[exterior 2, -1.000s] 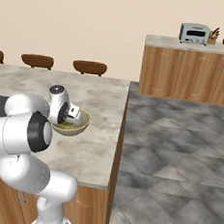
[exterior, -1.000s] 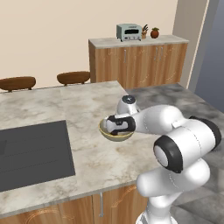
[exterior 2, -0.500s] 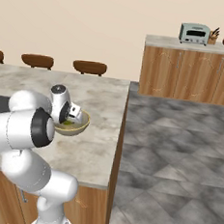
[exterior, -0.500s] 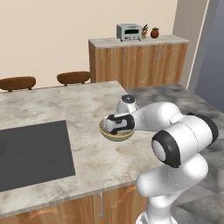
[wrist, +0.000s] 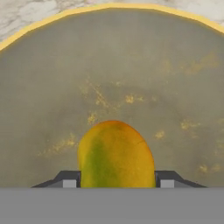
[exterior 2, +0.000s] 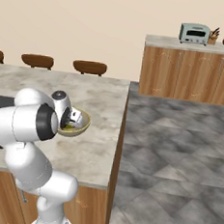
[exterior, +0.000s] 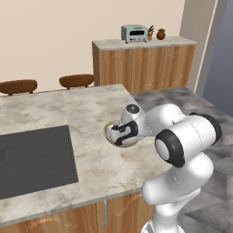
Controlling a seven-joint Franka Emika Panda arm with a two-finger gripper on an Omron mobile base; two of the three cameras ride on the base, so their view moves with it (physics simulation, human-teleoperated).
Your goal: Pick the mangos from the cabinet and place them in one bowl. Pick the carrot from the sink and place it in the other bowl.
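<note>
Your gripper [wrist: 114, 183] is closed on a mango [wrist: 115, 155] held low inside the tan bowl [exterior: 109, 132] on the island counter [exterior: 68, 113], its long axis running straight out from the jaws toward the bowl's floor directly beneath it.

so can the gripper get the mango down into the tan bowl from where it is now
Probably yes. The gripper is shut on the mango and already sits low inside the tan bowl, whose floor lies bare right ahead, with nothing between fruit and bowl.
</note>
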